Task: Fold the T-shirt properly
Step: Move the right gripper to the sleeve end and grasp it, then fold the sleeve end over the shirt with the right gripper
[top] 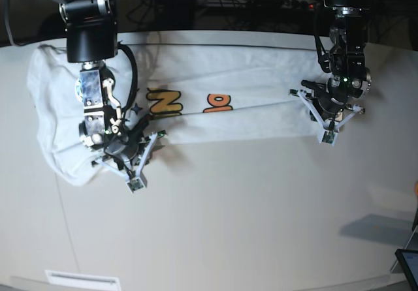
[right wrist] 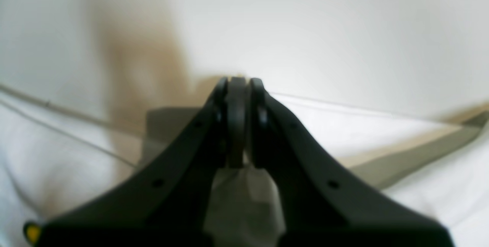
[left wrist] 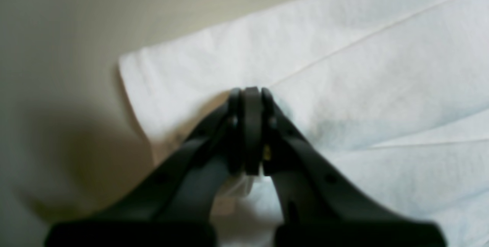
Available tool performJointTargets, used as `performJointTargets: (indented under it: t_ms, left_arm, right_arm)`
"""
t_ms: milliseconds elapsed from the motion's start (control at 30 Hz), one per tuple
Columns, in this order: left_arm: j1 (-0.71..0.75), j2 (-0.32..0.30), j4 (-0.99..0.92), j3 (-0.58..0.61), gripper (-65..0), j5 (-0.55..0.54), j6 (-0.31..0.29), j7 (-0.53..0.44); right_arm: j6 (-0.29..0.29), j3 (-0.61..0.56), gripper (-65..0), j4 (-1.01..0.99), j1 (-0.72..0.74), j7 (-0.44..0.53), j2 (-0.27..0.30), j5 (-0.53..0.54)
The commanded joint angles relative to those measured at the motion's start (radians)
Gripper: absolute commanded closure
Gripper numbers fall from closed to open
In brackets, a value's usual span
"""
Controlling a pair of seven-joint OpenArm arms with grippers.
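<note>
A white T-shirt (top: pixel 215 111) lies stretched across a pale table (top: pixel 261 226), partly folded, with orange print letters showing along the fold. The left gripper (left wrist: pixel 250 100) is clamped on cloth near one end's edge; the right gripper (right wrist: pixel 237 86) has its jaws pressed together on a bunched bit of white fabric at the other end. The cotton looks light, limp and prone to sagging (so holds near corners and hems should suit best).

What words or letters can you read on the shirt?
No whole word reads.
"N": orange letter on the shirt print, half folded under.
"O": orange round letter further along, also cut off by the fold.
Wrist views: plain white cloth in the left, a bit of yellow print at the edge of the right.
</note>
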Motion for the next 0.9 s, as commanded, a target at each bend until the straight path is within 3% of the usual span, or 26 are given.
performJointTargets:
  t_ms: [0, 133, 400, 500, 867]
  left_arm:
    - [-0.003, -0.009, 0.003, -0.001, 0.0, 0.005, 0.000, 0.023]
    - [-0.003, -0.009, 0.003, -0.001, 0.0, 0.006, 0.000, 0.023]
    - [-0.003, -0.007, 0.003, 0.002, 0.0, 0.006, 0.000, 0.023]
    - [-0.003, -0.007, 0.003, 0.002, 0.0, 0.006, 0.000, 0.023]
    - [-0.004, -0.010, 0.003, 0.008, 0.0, 0.006, 0.000, 0.023]
  right_arm:
    - [-0.001, -0.001, -0.3, 0.059, 0.029, -0.009, -0.004, 0.007]
    - [-0.001, -0.001, -0.3, 0.177, 0.023, -0.110, -0.004, 0.007]
    - [-0.006, -0.001, -0.3, 0.327, -0.012, -0.210, -0.004, 0.007]
    - [-0.007, 0.049, -0.3, 0.382, -0.029, -0.255, -0.004, 0.007]
    - [-0.003, 0.125, -0.3, 0.537, -0.154, -0.313, -0.005, 0.007]
